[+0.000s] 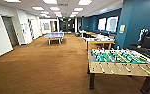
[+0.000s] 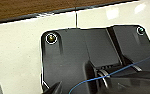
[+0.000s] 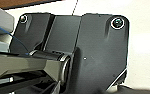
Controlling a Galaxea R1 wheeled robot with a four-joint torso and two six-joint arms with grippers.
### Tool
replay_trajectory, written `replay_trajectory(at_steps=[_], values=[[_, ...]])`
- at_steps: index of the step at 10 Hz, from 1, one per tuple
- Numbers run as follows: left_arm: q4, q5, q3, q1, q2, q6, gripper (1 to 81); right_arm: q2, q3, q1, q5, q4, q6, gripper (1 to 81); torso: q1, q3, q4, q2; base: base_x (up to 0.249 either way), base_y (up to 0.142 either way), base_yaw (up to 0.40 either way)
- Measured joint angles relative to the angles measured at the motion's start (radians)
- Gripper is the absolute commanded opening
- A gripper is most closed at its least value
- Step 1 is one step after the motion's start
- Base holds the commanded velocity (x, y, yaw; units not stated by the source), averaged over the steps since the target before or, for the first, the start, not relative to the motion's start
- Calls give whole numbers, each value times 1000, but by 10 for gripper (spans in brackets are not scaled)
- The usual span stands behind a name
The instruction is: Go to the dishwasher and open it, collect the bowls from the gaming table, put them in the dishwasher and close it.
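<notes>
Head view: brown carpet, foosball table near right, blue-topped gaming table far down hall. Bowls, dishwasher: location unknown. Bowls judged light, stiff plastic; grip at rim. Jaws state: cannot tell.

Ceiling panels light the room evenly; bright windows glare, edges bend, and everything looks soft and blurred.
</notes>
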Motion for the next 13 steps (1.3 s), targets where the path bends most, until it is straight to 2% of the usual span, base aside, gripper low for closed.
replay_trajectory(at_steps=[5,7,13], values=[[-5,-1,1,-2,-3,-1,811,1,0,2,0,0,0,811,0,0,0,0,0,0,0],[-19,0,0,3,-8,-2,811,3,0,-6,-1,0,0,811,0,0,0,0,65,0,0],[-20,1,0,-2,-8,-3,811,3,0,-5,0,0,0,811,-1,0,0,-1,102,0,0]])
